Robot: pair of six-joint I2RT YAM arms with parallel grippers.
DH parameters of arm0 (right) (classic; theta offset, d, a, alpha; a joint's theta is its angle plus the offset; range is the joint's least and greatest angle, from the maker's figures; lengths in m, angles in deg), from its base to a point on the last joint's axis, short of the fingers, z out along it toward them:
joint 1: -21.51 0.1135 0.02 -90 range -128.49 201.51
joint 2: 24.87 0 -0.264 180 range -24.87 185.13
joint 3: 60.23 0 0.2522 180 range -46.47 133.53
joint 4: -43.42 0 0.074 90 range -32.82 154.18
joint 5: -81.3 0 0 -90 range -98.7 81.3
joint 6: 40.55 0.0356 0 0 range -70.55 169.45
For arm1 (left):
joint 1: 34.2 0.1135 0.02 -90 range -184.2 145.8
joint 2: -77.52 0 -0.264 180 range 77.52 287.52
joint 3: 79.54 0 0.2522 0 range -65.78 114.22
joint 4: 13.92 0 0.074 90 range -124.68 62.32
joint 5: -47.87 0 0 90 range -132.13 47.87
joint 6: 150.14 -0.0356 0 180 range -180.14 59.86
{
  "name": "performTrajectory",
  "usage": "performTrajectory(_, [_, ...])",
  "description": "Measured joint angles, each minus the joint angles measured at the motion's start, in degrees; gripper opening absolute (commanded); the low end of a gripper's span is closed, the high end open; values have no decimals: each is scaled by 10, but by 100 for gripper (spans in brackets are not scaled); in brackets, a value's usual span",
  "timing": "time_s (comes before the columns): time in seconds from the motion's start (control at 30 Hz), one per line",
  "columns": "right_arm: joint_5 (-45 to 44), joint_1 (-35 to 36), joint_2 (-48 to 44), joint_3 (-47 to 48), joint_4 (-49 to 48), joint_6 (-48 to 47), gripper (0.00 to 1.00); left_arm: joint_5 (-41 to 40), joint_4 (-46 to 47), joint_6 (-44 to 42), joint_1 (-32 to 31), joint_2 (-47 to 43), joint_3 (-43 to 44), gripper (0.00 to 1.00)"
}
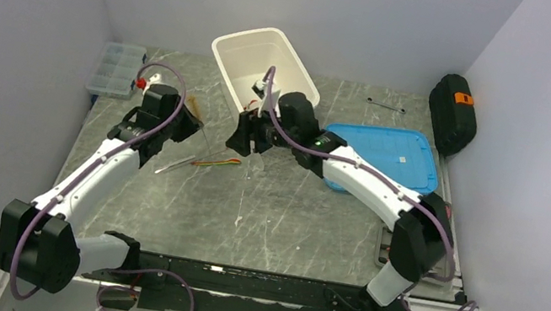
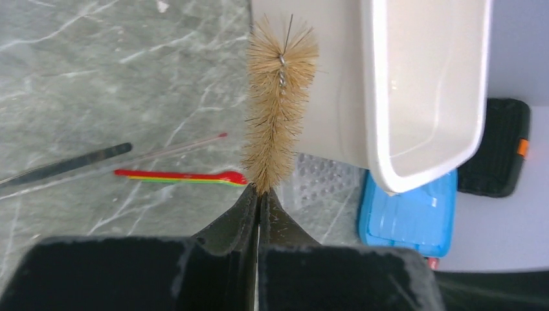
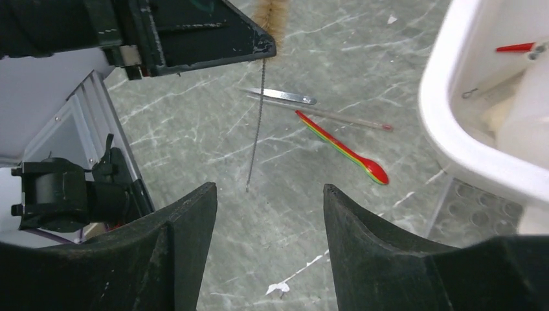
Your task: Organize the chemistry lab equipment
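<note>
My left gripper (image 1: 179, 123) (image 2: 260, 191) is shut on the wire brush (image 2: 280, 110), held above the table left of the white bin (image 1: 253, 32). The tan bristles stick out past the fingertips; the thin wire handle (image 3: 256, 123) hangs down below them. My right gripper (image 1: 245, 137) (image 3: 268, 188) is open and empty, above the table just right of the brush. A squeeze bottle with a red nozzle (image 3: 518, 46) lies in the bin (image 3: 440, 123). Metal tongs (image 1: 175, 163) (image 3: 281, 96) and a thin rod (image 3: 336, 115) lie on the table. A clear tube rack (image 2: 324, 184) lies by the bin.
A red-yellow-green spoon (image 1: 218, 162) (image 3: 343, 148) lies beside the tongs. A blue lid (image 1: 380, 148) lies right of the bin, a black case (image 1: 451, 109) at the far right. A clear organizer box (image 1: 118, 68) sits far left.
</note>
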Motion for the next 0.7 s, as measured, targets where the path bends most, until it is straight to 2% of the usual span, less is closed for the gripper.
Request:
performTrajectory(0.4, [88, 2, 133, 89, 12, 7, 57, 53, 64, -1, -1, -83, -42, 3])
performTrajectory(0.7, [148, 3, 169, 118, 11, 25, 52, 73, 92, -6, -1, -97, -59, 3])
